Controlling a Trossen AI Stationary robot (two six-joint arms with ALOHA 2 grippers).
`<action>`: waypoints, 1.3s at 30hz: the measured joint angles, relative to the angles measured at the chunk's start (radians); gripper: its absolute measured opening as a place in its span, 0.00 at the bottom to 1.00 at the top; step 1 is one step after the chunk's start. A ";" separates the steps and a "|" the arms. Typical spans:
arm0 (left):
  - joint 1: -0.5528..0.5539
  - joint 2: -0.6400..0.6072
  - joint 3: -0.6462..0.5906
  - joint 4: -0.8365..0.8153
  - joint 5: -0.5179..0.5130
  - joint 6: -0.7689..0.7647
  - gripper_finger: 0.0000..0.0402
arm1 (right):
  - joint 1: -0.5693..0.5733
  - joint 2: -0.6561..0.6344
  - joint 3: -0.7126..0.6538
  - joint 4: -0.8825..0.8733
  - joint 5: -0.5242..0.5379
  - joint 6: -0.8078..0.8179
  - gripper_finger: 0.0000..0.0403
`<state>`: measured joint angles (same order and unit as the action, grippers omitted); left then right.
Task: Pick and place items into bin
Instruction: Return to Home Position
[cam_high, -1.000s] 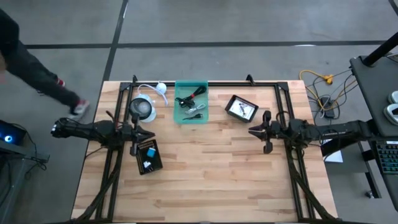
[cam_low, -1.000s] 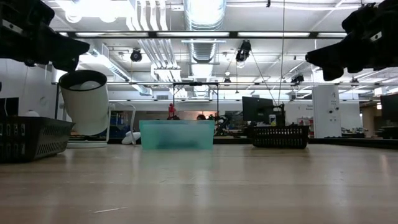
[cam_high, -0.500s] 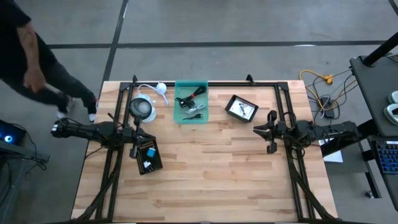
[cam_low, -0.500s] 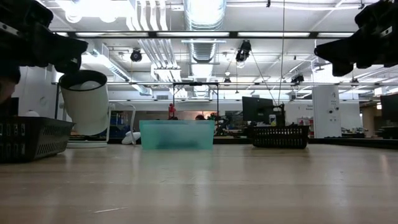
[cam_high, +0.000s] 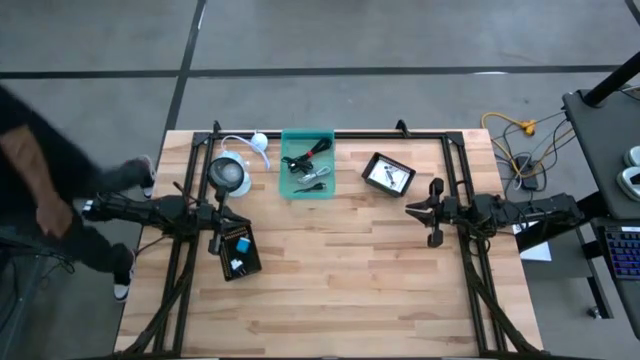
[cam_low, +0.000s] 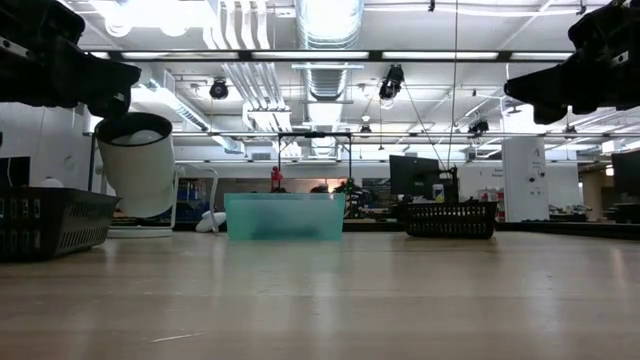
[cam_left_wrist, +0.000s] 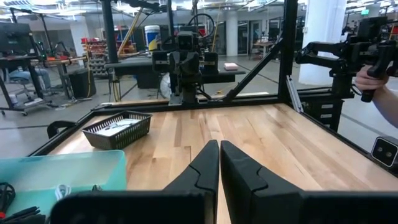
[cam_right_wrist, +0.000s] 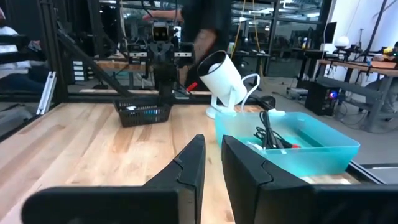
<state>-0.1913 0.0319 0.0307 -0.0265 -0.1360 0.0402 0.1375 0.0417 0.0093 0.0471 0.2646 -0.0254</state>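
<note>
The job looks almost done. The green bin (cam_high: 308, 192) sits at the far edge of the counter (cam_high: 340, 290). The things are inside it: black cables (cam_high: 312, 152), one with a bit of red, and a small silver piece (cam_high: 314, 175). I see no loose things lying on the middle of the counter.

Two black baskets stand there too. The right basket (cam_high: 409, 178) holds white cards (cam_high: 387, 175). The left basket (cam_high: 223, 256) holds something blue (cam_high: 240, 245). If those must go in the bin as well, that is what is left. I cannot tell if they must.

The left pincer (cam_left_wrist: 219, 147) is at the left side of the counter, just by the left basket. Its fingers are pressed together and hold nothing. The right pincer (cam_right_wrist: 212, 142) is at the right side, well apart from the bin. Its fingers have a small gap between them and hold nothing. I think both arms are just resting.
</note>
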 joint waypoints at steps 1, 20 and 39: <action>0.000 0.000 0.000 0.000 0.000 0.000 0.00 | 0.000 0.000 0.000 0.000 0.000 -0.001 0.11; 0.000 0.050 -0.003 0.051 -0.003 -0.003 0.00 | 0.000 0.001 0.000 0.000 -0.001 -0.057 0.11; 0.000 0.053 -0.003 0.053 -0.003 -0.003 0.00 | 0.000 0.001 0.000 0.000 -0.001 -0.056 0.11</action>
<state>-0.1917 0.0845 0.0273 0.0268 -0.1387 0.0372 0.1375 0.0429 0.0093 0.0471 0.2633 -0.0811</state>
